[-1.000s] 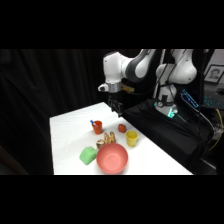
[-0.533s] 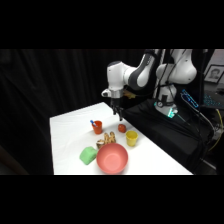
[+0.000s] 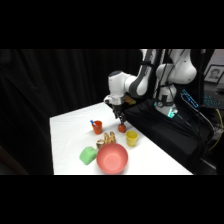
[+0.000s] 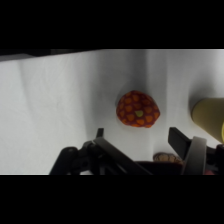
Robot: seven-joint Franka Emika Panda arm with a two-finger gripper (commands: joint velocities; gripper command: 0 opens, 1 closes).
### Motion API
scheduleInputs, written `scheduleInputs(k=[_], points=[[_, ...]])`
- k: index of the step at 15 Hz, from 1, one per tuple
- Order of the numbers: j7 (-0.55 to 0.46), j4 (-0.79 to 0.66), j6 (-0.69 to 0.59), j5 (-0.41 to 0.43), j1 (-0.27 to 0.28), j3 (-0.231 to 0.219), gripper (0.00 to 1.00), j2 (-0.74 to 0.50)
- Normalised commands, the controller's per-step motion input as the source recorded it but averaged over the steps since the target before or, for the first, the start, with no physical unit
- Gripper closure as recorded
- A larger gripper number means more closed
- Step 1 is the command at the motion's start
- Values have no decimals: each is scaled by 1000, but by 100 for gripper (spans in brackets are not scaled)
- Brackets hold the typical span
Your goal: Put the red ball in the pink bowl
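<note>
The gripper [image 3: 120, 118] hangs just above the red ball [image 4: 138, 109] with its fingers [image 4: 180, 140] spread apart and holding nothing. The ball sits on the white table [image 3: 70, 130], just beside the yellow cup [image 3: 132, 138]. The pink bowl [image 3: 112, 158] stands near the table's front edge, touching the green block [image 3: 88, 155].

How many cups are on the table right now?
2. The red-orange cup stands toward the table's far side, left of the red ball. The yellow cup stands right of the pink bowl. Nothing suggests a hidden one.
</note>
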Motion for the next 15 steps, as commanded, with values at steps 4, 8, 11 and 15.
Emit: scheduleInputs(k=[4,8,11,15], points=[[-2,-103,209,63,-26,42,0,40],[-80,-162,338,153,-26,105,0,-3],[-127,-161,346,204,-33,136,0,9],[-162,-105,356,209,-60,144,0,89]])
